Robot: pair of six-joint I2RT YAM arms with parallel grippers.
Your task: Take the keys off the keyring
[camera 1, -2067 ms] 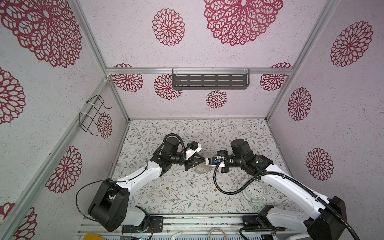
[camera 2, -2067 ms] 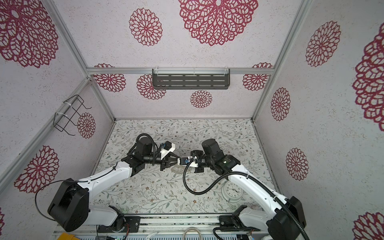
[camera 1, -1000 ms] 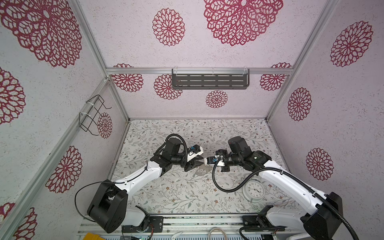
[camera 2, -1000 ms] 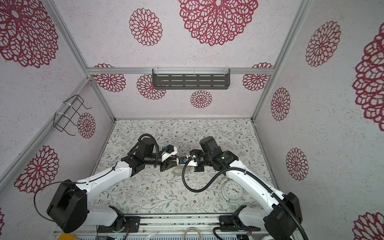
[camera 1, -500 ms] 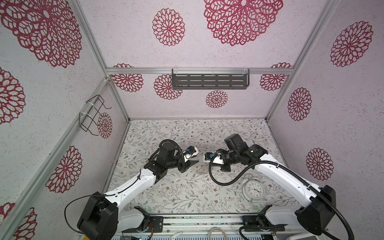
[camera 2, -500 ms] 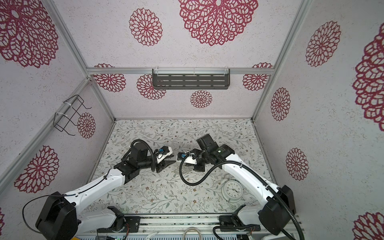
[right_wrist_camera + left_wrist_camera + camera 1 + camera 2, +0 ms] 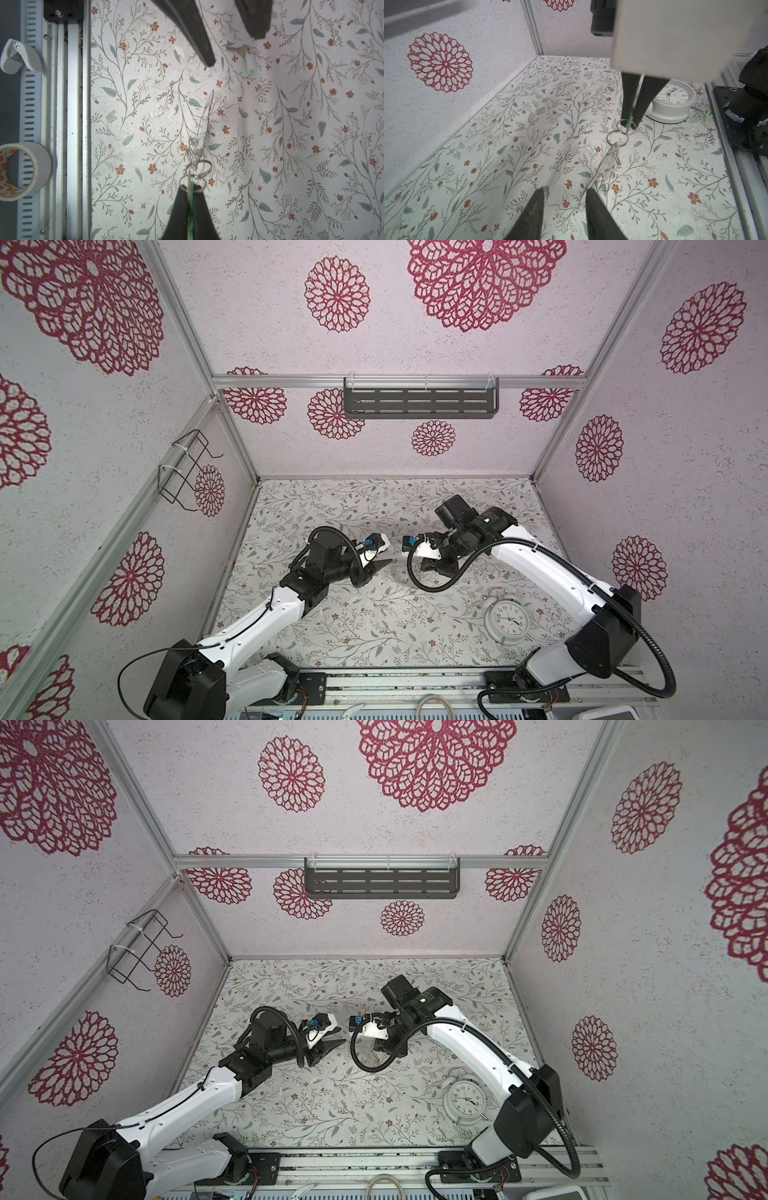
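Right gripper (image 7: 191, 189) jaws pinch the green-tagged key (image 7: 192, 199), its blade hidden. Wire split rings (image 7: 199, 166) and the flat keyring (image 7: 206, 120), seen edge-on, hang from it. Left gripper (image 7: 564, 189) jaws are spread and empty. The pale-tagged key (image 7: 247, 57) lies on the floral desk (image 7: 311, 145).

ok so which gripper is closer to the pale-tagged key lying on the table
Left. In the right wrist view the left gripper's open jaws are right by the pale-tagged key, while the right gripper, shut on the green tag, is well away from it.
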